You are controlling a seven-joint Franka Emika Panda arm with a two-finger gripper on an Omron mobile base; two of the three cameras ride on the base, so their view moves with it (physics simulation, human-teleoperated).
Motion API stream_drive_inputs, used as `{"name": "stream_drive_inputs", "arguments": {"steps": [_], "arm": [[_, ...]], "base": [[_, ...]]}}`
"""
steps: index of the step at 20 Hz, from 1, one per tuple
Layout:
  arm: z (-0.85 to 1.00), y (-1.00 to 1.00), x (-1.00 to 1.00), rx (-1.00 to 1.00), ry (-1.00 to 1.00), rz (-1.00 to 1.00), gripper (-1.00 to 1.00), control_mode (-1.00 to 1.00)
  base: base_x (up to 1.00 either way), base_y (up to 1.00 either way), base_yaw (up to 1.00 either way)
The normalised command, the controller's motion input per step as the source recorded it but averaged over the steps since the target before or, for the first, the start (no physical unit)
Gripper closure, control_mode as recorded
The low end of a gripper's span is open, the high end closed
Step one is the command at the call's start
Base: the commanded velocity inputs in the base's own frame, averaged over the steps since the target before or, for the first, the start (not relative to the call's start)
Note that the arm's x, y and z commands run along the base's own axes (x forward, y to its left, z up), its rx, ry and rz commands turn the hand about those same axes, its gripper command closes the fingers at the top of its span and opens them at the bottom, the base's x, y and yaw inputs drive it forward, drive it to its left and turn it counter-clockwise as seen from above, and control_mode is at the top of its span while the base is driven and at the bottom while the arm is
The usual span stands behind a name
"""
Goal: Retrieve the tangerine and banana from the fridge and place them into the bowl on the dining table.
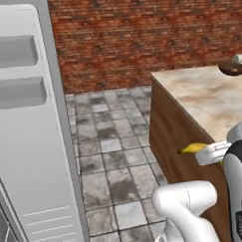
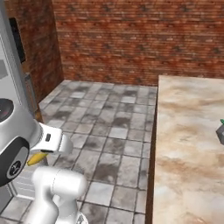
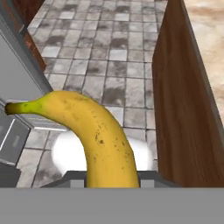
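Yellow and lightly speckled, the banana [image 3: 98, 138] is clamped in the gripper [image 3: 111, 177], carried low above the tiled floor [image 2: 109, 127] between the open fridge [image 1: 29, 147] and the dining table [image 1: 201, 97]. Judging by this, the banana is out of the fridge but not yet delivered. The wooden bowl [image 1: 233, 68] sits at the table's far end; its contents cannot be made out, so the tangerine's whereabouts stay unknown.

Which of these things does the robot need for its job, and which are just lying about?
Part of the job:
- curved yellow banana, held in the hand
- dark brown wooden bowl
- marbled stone dining table
- open grey fridge door

Just there:
- small grey potted plant
- red brick wall
- grey tiled floor
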Motion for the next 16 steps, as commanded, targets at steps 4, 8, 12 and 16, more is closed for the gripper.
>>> {"name": "stream_drive_inputs", "arguments": {"steps": [4, 8, 12, 16], "arm": [[0.0, 0.0, 0.0, 0.0, 0.0, 0.0, 1.0, 1.0], [0.0, 0.0, 0.0, 0.0, 0.0, 0.0, 1.0, 1.0], [0.0, 0.0, 0.0, 0.0, 0.0, 0.0, 1.0, 1.0], [0.0, 0.0, 0.0, 0.0, 0.0, 0.0, 1.0, 1.0]], "base": [[0.64, 0.0, -0.22], [1.0, 0.0, -0.09], [1.0, -0.01, -0.01], [1.0, -0.14, 0.06]]}}
